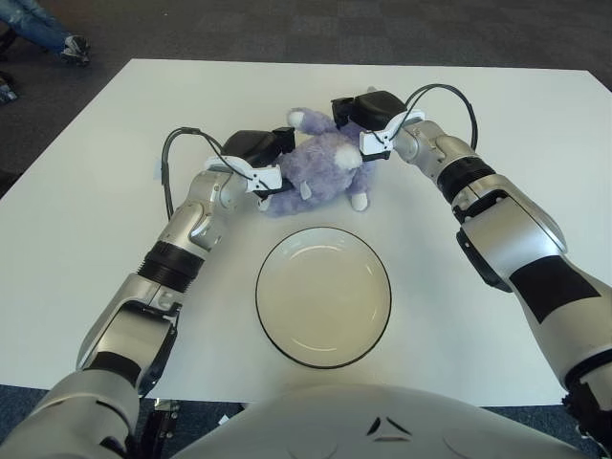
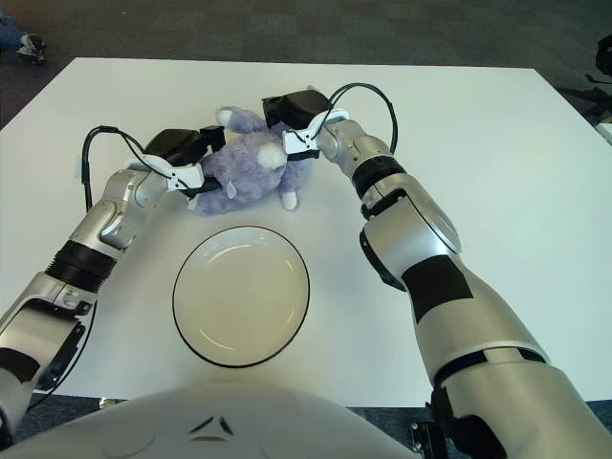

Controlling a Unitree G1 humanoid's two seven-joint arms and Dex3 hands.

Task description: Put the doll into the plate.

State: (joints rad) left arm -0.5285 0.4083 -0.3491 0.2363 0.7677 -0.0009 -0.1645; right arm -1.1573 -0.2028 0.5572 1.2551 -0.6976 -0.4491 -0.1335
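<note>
A purple plush doll [image 1: 320, 169] with white paws lies on the white table [image 1: 86, 191], just beyond a cream plate [image 1: 323, 296] with a dark rim. My left hand [image 1: 260, 158] presses against the doll's left side and my right hand [image 1: 366, 120] against its upper right side, each gripping a part of the doll between its own fingers. The plate holds nothing and sits in the near middle, below the doll.
The table's far edge [image 1: 344, 65] runs behind the doll, with dark carpet beyond. A person's jeans and shoe [image 1: 48, 33] show at the far left corner. Black cables [image 1: 172, 158] loop off both wrists.
</note>
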